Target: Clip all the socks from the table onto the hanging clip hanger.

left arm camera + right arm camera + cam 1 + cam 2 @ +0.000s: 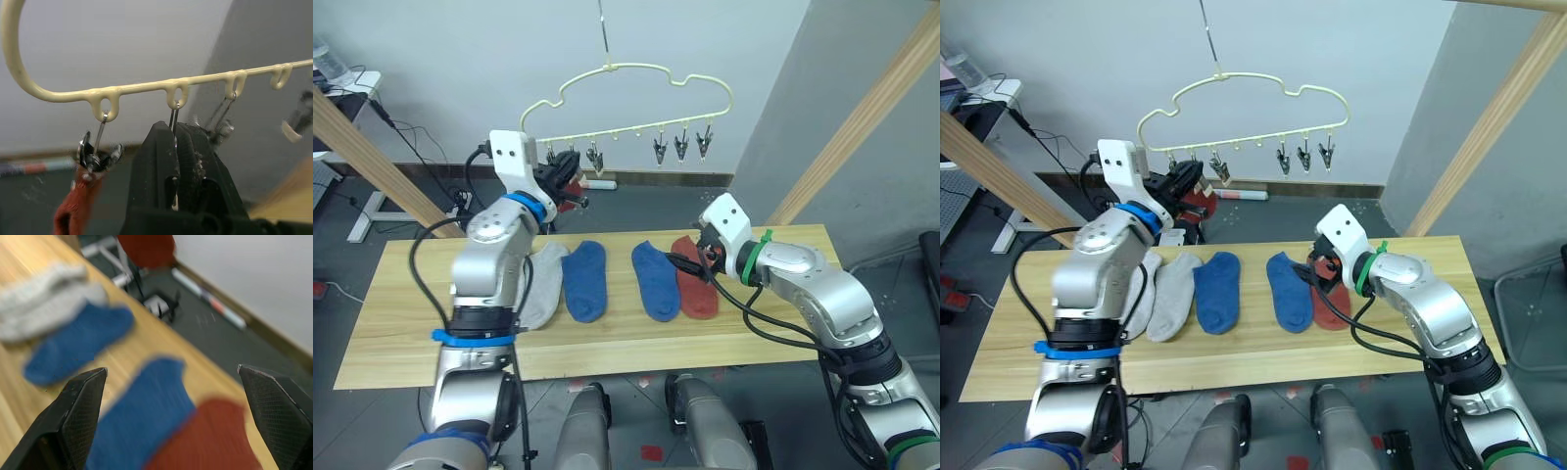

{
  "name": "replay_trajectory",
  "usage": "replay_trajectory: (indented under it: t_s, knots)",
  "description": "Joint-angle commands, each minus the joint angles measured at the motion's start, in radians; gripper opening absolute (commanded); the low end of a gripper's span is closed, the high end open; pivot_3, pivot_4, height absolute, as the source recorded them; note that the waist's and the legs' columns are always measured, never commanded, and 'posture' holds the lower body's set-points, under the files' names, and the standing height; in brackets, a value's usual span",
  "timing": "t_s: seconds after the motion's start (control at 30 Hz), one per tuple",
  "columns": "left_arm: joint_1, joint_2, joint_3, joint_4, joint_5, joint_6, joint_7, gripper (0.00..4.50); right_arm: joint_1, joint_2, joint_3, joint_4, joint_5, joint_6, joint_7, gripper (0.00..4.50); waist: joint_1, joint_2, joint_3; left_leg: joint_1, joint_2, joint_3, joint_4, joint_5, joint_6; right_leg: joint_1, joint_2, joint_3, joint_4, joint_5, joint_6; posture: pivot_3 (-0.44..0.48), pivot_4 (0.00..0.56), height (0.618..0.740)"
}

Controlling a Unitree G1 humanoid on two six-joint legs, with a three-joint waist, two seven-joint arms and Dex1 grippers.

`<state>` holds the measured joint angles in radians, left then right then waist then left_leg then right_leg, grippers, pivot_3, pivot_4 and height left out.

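My left gripper (175, 147) was pinched on a small metal clip (173, 116) of the pale-yellow wire cloud-shaped hanger (636, 83), my right gripper (176, 421) spread above the rust-red sock (697, 279) on the pale wood table (411, 323).

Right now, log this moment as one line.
left pincer: shut on second clip of clip hanger | right pincer: open over rust red sock | one red sock hung | table: five socks

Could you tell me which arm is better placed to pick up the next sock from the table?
Right: its open claw hovers over the rust red sock, while the left claw is shut on a hanger clip.
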<state>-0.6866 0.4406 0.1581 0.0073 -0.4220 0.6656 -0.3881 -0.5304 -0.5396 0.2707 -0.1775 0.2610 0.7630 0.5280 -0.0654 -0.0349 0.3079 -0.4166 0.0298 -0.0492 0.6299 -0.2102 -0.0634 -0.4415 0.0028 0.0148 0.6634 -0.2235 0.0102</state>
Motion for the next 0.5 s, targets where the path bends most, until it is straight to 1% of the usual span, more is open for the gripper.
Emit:
replay_trajectory:
  t_s: [0.03, 0.1, 0.17, 0.23, 0.3, 0.37, 0.4, 0.5]
  knots:
    - [-0.021, 0.078, 0.056, -0.032, -0.142, 0.318, -0.050, 0.03, -0.011, -0.023, 0.056, 0.168, -0.097, -0.144, 0.066, 4.50, -0.007, 0.000, 0.000, 0.001, 0.000, 0.000, 0.000, 0.000, 0.000, 0.000, 0.001, 0.000, 0.001, 0.000, 0.000, -0.054, 0.307, 0.740]
    - [-0.051, 0.070, 0.115, -0.014, -0.203, 0.408, -0.025, 0.03, -0.031, -0.014, 0.081, 0.259, -0.144, -0.209, 0.086, 4.50, -0.013, 0.000, 0.000, 0.001, 0.000, 0.001, 0.000, 0.000, 0.000, 0.000, 0.001, 0.001, 0.001, 0.000, 0.000, -0.054, 0.307, 0.740]
    - [-0.069, 0.070, 0.147, -0.002, -0.249, 0.494, -0.024, 0.03, -0.049, 0.006, 0.087, 0.325, -0.173, -0.257, 0.098, 4.50, -0.018, 0.000, 0.000, 0.001, 0.000, 0.001, 0.000, 0.000, 0.000, 0.000, 0.001, 0.001, 0.001, 0.000, 0.000, -0.050, 0.309, 0.740]
    - [-0.103, 0.053, 0.215, 0.036, -0.316, 0.638, -0.002, 0.03, -0.093, 0.059, 0.096, 0.463, -0.200, -0.311, 0.103, 4.50, -0.022, 0.000, 0.000, 0.001, 0.001, 0.001, 0.000, 0.000, 0.000, 0.000, 0.001, 0.002, 0.001, 0.000, 0.000, -0.052, 0.311, 0.740]
    - [-0.133, 0.029, 0.276, 0.062, -0.358, 0.727, 0.028, 0.03, -0.133, 0.103, 0.105, 0.583, -0.229, -0.370, 0.107, 4.50, -0.022, 0.000, 0.000, 0.001, 0.001, 0.002, 0.000, 0.000, 0.000, 0.000, 0.001, 0.002, 0.001, 0.000, 0.000, -0.051, 0.314, 0.740]
    - [-0.144, 0.015, 0.292, 0.058, -0.356, 0.723, 0.053, 0.03, -0.164, 0.137, 0.110, 0.679, -0.254, -0.418, 0.118, 4.50, -0.020, 0.000, 0.000, 0.001, 0.001, 0.001, 0.000, 0.000, 0.000, 0.000, 0.002, 0.001, 0.001, 0.000, 0.000, -0.050, 0.315, 0.740]
    - [-0.158, -0.006, 0.324, 0.067, -0.365, 0.735, 0.078, 0.03, -0.178, 0.150, 0.110, 0.731, -0.270, -0.444, 0.118, 4.50, -0.018, 0.000, 0.000, 0.001, 0.001, 0.001, 0.000, 0.000, 0.000, 0.000, 0.002, 0.001, 0.001, 0.000, 0.000, -0.050, 0.315, 0.740]
    - [-0.162, -0.016, 0.329, 0.050, -0.382, 0.766, 0.088, 0.03, -0.216, 0.177, 0.113, 0.869, -0.312, -0.515, 0.130, 4.50, -0.013, 0.000, 0.000, 0.000, 0.000, 0.002, 0.000, 0.000, 0.000, 0.000, 0.000, 0.002, 0.000, 0.000, 0.000, -0.048, 0.319, 0.740]
